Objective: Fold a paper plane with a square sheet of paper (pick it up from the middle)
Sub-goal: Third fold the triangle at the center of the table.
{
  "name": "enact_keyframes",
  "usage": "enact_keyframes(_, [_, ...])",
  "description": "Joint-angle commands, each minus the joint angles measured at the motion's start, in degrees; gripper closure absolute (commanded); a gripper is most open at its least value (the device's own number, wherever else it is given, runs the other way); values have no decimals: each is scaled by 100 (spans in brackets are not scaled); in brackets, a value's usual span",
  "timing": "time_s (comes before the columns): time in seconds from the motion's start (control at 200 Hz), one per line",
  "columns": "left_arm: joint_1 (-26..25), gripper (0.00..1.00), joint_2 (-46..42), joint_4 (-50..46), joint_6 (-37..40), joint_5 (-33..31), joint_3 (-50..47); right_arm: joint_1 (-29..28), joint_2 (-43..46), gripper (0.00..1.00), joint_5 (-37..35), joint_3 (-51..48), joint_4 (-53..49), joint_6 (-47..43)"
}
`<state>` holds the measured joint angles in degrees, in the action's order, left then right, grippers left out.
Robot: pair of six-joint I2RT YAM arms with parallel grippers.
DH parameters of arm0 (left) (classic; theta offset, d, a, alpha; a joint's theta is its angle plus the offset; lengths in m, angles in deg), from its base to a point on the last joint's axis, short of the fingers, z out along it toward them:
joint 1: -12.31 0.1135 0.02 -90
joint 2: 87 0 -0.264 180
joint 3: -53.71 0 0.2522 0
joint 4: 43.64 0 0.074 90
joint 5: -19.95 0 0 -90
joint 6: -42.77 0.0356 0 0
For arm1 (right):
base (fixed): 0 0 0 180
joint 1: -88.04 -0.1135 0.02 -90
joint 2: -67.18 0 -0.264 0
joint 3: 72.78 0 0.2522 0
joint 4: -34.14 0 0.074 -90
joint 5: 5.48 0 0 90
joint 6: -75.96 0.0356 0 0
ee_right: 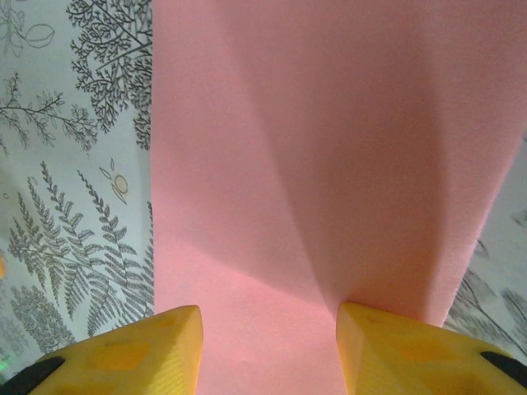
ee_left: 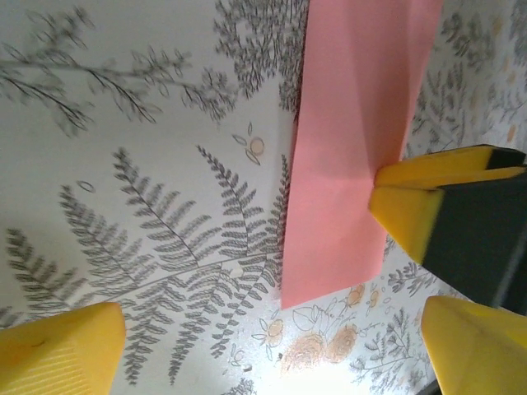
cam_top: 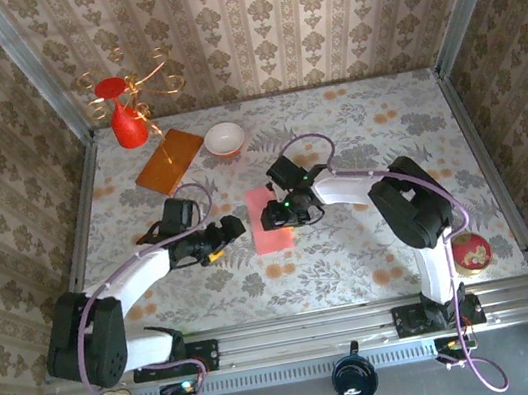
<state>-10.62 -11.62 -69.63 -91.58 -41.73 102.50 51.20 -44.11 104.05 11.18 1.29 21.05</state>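
Note:
The square sheet of paper point(cam_top: 270, 220) lies at the table's middle as a pink, narrow oblong, doubled over. My right gripper point(cam_top: 284, 212) is down on it. In the right wrist view the paper point(ee_right: 329, 164) spreads flat under my right gripper point(ee_right: 268, 350), whose yellow fingertips point(ee_right: 132, 354) stand apart; the right-hand part of the paper lies in shadow at the other tip. My left gripper point(cam_top: 232, 229) hovers just left of the sheet, open. In the left wrist view the paper's near corner point(ee_left: 329, 271) lies ahead of my left gripper point(ee_left: 272, 354), with the right arm's yellow finger point(ee_left: 412, 206) pressing the paper's edge.
A red vase point(cam_top: 127, 126), an orange-brown wooden board point(cam_top: 170, 160) and a white bowl point(cam_top: 225, 139) stand at the back left. A red patterned dish point(cam_top: 472, 252) sits at the front right. Wallpapered walls close in the table's back and sides.

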Motion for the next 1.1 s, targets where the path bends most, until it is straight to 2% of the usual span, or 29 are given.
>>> enact_keyframes(0.0, [-176,8,155,142,-211,-41,294,119,649,51,2,-508,707,559])
enact_keyframes(0.12, [-280,11,273,155,-311,-155,458,210,834,53,-62,-1094,1401,1320])
enact_keyframes(0.135, [-435,11,290,159,-329,-175,473,219,819,53,-32,-1129,1462,1368])
enact_keyframes(0.315, [-655,22,538,254,-484,-143,591,229,657,60,207,-1291,1932,1511])
enact_keyframes(0.425, [-755,24,716,274,-521,-176,652,260,593,64,220,-1245,1866,1445])
enact_keyframes(0.78, [-905,38,1106,433,-743,-64,742,377,274,64,247,-1219,1457,1175])
enact_keyframes(1.095, [-932,43,1361,232,-604,103,773,441,142,64,336,-1251,1381,1184])
